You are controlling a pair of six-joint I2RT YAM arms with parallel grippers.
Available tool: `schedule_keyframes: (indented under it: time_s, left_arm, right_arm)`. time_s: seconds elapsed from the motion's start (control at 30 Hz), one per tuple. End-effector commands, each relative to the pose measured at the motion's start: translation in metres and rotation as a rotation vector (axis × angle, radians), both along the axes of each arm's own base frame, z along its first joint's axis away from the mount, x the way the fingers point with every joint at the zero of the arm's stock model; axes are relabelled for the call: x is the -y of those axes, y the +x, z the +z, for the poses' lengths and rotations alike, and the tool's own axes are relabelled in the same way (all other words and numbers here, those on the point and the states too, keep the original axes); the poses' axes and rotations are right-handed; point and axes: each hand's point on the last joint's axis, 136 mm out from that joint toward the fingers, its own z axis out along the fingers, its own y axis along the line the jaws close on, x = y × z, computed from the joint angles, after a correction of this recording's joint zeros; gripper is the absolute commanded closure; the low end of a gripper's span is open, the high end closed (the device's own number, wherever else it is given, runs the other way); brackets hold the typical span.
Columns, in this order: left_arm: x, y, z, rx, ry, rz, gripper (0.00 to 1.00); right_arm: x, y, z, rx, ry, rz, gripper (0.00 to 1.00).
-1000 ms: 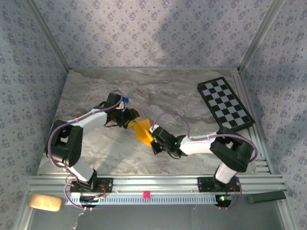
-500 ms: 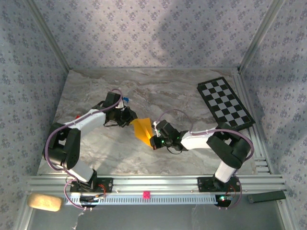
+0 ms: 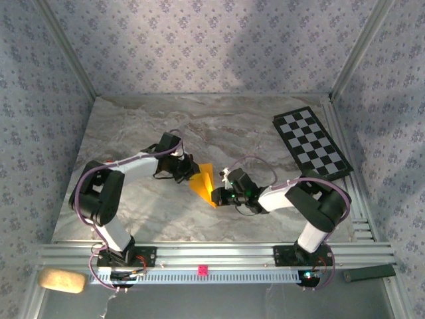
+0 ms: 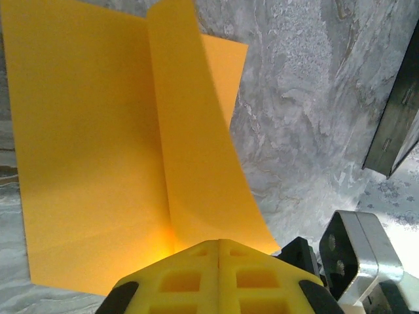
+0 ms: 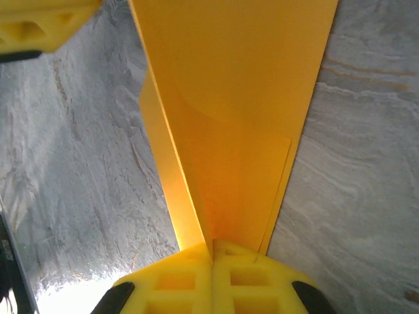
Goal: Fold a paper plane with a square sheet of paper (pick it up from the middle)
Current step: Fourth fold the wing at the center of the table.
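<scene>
between the two arms, mid-table: sheet of paper [image 3: 204, 182], orange-yellow, creased and raised on edge rather than lying flat.
left gripper [image 3: 194, 175]: closed but empty, just over the sheet's left side. on my left wrist feed its yellow fingers [image 4: 177, 281] meet with no gap, and the paper passes behind them, not pinched between them.
right gripper [image 3: 217, 195]: clamped on the same sheet from the near right. its yellow pads are pressed together with paper running out between them.
paper shape: i see one long crease running away from each wrist camera. on the left wrist feed a flap curls up off that crease. on the right wrist feed two layers show, one edge stepped behind the other.
paper against table [image 3: 133, 126]: grey marbled top. i cannot tell whether the sheet's lower edge touches it.
grippers to each other: near, facing across the sheet, not touching.
checkered board [image 3: 311, 143]: black and white, flat at the far right of the table, well apart from the paper.
</scene>
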Motion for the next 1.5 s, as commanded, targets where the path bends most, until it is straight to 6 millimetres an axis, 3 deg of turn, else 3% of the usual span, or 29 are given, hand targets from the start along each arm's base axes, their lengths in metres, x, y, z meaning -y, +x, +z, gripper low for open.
schedule_keyframes:
  time_s: [0.0,0.47,0.67,1.07,1.47]
  left_arm:
    - [0.001,0.008,-0.004,-0.001,0.021,0.022,1.0]
    - [-0.019,-0.009,-0.056,-0.133,0.165,0.052,1.0]
    - [-0.029,-0.018,-0.064,-0.147,0.196,0.077,1.0]
    - [-0.033,-0.02,-0.059,-0.125,0.204,0.084,1.0]
    - [-0.015,0.002,-0.006,0.09,0.099,0.027,0.96]
  right_arm:
    - [0.012,-0.005,-0.011,-0.059,-0.01,-0.047,0.99]
    - [0.018,-0.005,-0.014,-0.091,-0.024,-0.075,0.99]
    - [0.014,-0.007,-0.014,-0.107,-0.017,-0.055,0.99]
    - [0.002,-0.01,-0.015,-0.143,-0.014,0.009,0.98]
    - [0.007,-0.009,-0.025,-0.182,-0.047,-0.017,0.99]
